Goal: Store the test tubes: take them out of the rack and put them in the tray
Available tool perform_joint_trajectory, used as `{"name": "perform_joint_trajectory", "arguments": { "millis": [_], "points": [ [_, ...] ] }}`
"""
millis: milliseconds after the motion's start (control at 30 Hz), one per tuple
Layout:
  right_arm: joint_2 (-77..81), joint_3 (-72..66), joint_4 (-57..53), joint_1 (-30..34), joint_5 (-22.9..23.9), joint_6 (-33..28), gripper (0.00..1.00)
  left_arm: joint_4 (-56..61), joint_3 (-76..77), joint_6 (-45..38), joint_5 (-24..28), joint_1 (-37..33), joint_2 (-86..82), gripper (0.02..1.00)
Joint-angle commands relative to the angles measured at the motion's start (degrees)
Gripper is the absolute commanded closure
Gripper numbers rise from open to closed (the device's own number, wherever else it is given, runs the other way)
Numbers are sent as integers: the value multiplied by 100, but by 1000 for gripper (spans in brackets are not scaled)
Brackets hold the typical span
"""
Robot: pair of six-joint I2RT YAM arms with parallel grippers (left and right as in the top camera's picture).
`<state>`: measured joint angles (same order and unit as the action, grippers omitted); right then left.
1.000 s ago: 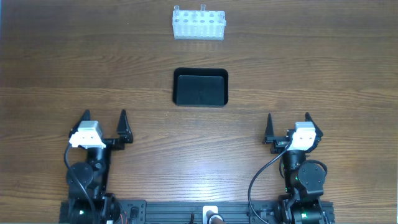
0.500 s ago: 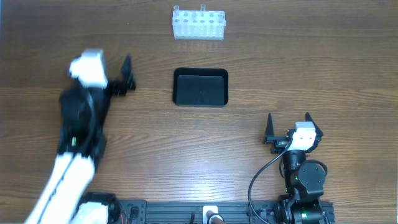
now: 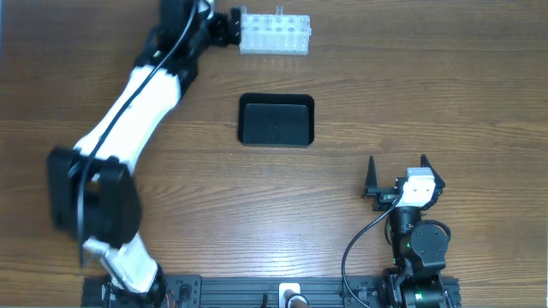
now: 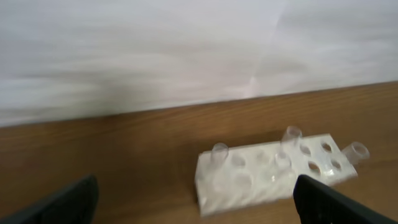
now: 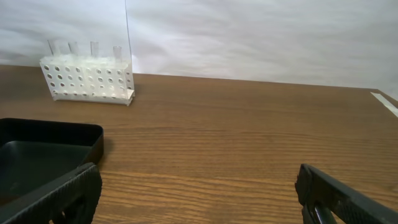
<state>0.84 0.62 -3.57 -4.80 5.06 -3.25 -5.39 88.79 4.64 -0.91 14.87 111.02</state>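
The white plastic test tube rack [image 3: 274, 34] stands near the far edge of the brown wood-grain table [image 3: 445, 85]. Several clear test tubes [image 3: 280, 11] stand upright in it, their rims poking above its top. The black rectangular tray [image 3: 276, 125] sits nearer the arm bases, in line with the rack and well apart from it.

The left arm is stretched far up and across the table, with the left gripper [image 3: 229, 26] just beside the rack's left end. In the left wrist view the left gripper [image 4: 196, 183] has its jaws spread wide with nothing between them. The rack [image 4: 267, 174] lies ahead of the two dark fingers [image 4: 68, 202], nearer one finger than the other and clear of both. Four tube rims [image 4: 291, 132] rise from it there.

The right gripper [image 3: 398, 171] sits raised near its base at the table's near right, well apart from the tray and the rack. Its jaws are also wide apart and hold nothing. In the right wrist view the right gripper [image 5: 198, 174] looks across bare wood. A corner of the tray [image 5: 50, 128] lies near one finger [image 5: 62, 196]. The rack [image 5: 87, 81] stands far beyond, with four tubes [image 5: 94, 48] upright along it.
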Motion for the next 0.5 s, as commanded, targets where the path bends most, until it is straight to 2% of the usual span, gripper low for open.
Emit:
{"name": "perform_joint_trajectory", "arguments": {
  "millis": [33, 500],
  "points": [
    [-50, -33, -11, 37, 72, -26, 9, -164, 938, 210, -92, 107, 885, 23],
    [-50, -33, -11, 37, 72, -24, 7, -131, 1565, 490, -219, 208, 1919, 23]
  ]
}}
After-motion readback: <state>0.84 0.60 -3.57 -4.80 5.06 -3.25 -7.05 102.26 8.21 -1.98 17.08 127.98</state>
